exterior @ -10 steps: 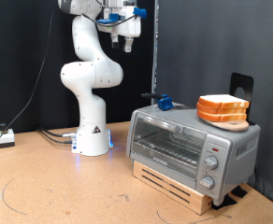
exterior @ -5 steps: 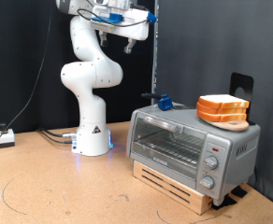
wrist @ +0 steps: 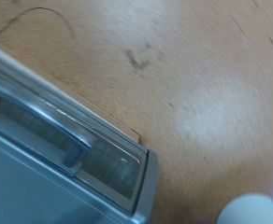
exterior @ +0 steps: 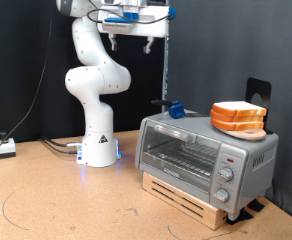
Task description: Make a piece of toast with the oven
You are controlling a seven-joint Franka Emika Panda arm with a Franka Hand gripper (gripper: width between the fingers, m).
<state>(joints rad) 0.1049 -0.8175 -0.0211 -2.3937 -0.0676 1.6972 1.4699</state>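
The oven [exterior: 206, 160] sits on the worktop [exterior: 46, 205] at the exterior view's lower right, raised on a low wooden pallet [exterior: 191, 203]. Its glass door is closed, grey bar handle across the top of the door, wire rack visible inside, 2 round knobs [exterior: 226, 178] down the right panel. On the oven's roof, right side, lies a stack of bread slices [exterior: 238, 118] — pale faces, orange-tan crust. A single loose piece of toast can't be told apart from that stack in either view. Also on the roof, toward the far left corner, a small blue object [exterior: 173, 109]; a black bracket-like thing [exterior: 257, 92] stands behind the bread.

The claw [exterior: 146, 37] hangs high up near the exterior view's top, well above and to the left of the oven, touching nothing. Fingers point down w/ a visible gap between them — spread, nothing pinched. The white arm [exterior: 91, 80] rises from its base [exterior: 98, 152] at the far left-centre of the worktop, dark curtain behind, a thin vertical pole [exterior: 166, 60] just right of the claw. Cables [exterior: 56, 146] run from the base back under the dark curtain.

Wrist view: blurred look down on the oven's door corner and handle [wrist: 52, 121], wood-grain worktop beyond, a pale rounded blob [wrist: 251, 210] at the frame's edge — can't tell what it is.
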